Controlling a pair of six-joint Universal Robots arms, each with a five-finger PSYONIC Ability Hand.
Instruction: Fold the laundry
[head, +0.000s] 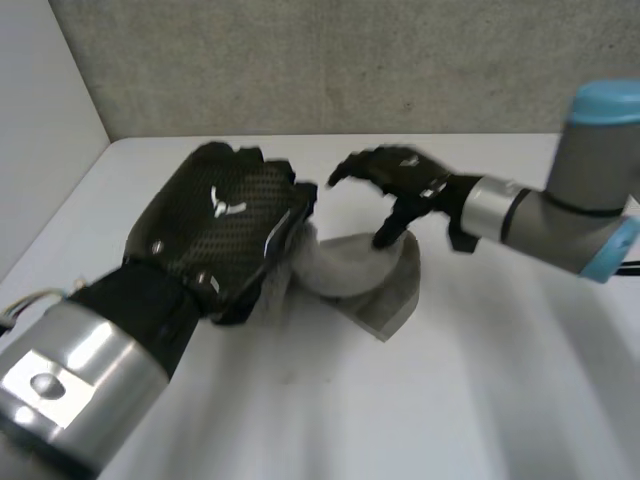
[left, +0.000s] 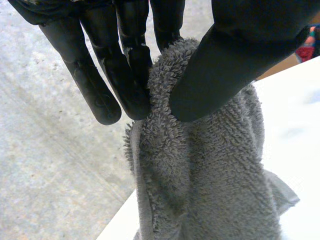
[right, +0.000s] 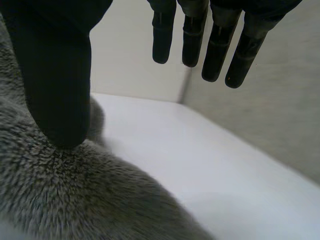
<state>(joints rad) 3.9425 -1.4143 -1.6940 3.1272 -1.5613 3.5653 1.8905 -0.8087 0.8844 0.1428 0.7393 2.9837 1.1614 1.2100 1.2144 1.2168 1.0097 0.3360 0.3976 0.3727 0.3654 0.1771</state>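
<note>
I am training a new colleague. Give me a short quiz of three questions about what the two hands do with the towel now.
1. True or false: the left hand pinches the grey towel between fingers and thumb.
2. Which part of the right hand touches the towel? A) thumb B) fingertips C) palm
3. Fill in: the table is ____ in colour.
Key: 1 true; 2 A; 3 white.
</note>
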